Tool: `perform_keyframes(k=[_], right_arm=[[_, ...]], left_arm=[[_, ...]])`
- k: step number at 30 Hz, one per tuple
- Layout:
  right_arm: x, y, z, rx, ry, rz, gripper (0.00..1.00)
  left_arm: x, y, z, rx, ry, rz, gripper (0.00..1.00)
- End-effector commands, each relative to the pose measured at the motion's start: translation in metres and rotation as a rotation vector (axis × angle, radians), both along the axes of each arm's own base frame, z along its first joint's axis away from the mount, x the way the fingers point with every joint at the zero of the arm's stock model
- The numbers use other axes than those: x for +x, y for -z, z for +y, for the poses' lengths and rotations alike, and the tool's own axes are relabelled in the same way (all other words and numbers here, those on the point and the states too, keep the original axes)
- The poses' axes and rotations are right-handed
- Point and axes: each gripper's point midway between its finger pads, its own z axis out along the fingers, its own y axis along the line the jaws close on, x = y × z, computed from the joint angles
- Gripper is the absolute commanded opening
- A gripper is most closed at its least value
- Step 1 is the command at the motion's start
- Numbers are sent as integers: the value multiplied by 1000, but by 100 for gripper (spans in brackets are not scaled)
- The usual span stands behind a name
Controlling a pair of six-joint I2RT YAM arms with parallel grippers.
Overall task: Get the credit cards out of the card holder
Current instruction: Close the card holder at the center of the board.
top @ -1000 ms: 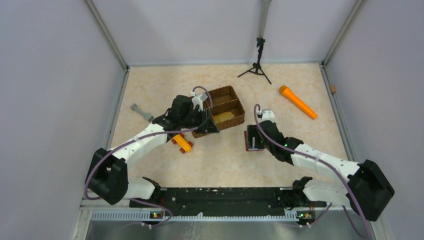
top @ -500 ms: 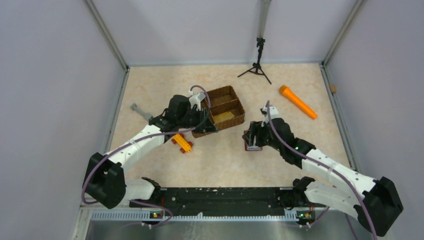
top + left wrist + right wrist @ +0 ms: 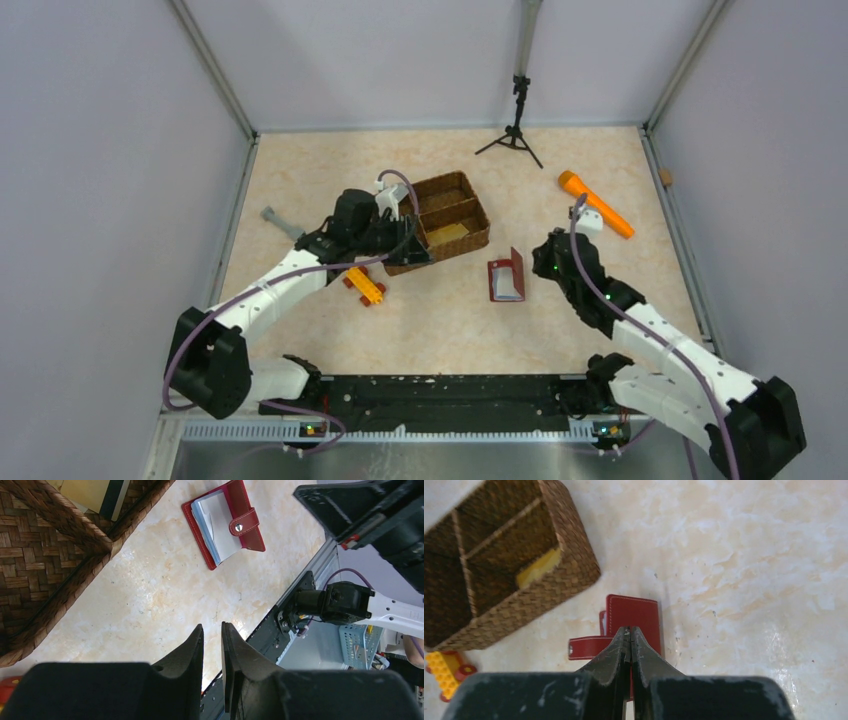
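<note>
Card holder (image 3: 506, 276) lay open near middle of tabletop (image 3: 450, 330), pale pockets showing, strap tab loose, just right of wicker basket (image 3: 470, 205). Right gripper (image 3: 628, 630) toward right edge from it, fingers pressed together on nothing (top view showed gap between tips and leather). Left gripper (image 3: 212, 627) at basket's near corner, fingers slightly spread, nothing seen between them. Tan-gold card (image 3: 90, 492) flat in basket compartment nearer tabletop's near edge; dark strip beside it, second card or stripe, could not tell. Toy block car (image 3: 365, 287) left of that corner.
</note>
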Motion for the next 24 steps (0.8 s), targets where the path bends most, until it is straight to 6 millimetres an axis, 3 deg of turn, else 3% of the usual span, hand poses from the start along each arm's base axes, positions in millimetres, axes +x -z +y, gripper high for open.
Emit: perform_keyframes(k=[1, 6, 10, 13, 15, 19, 23, 24], right_arm=[[2, 39, 11, 8, -21, 96, 0], [-3, 96, 28, 40, -55, 230, 0], [-10, 143, 30, 34, -44, 333, 0], [-14, 158, 28, 17, -27, 380, 0], [-12, 152, 26, 3, -20, 369, 0], [1, 110, 20, -30, -30, 252, 0], [19, 70, 37, -40, -125, 155, 0], [22, 70, 39, -52, -133, 168, 0]], left_arm=[[2, -19, -1, -31, 22, -62, 23], [1, -25, 2, -42, 28, -81, 23], [1, -32, 6, -42, 19, -115, 27], [4, -34, 16, -18, -16, -131, 28], [7, -35, 24, 3, -46, -144, 29], [17, -37, 48, 47, -131, -174, 30], [31, -39, 78, 91, -254, -212, 31], [35, -39, 85, 99, -282, -222, 31]])
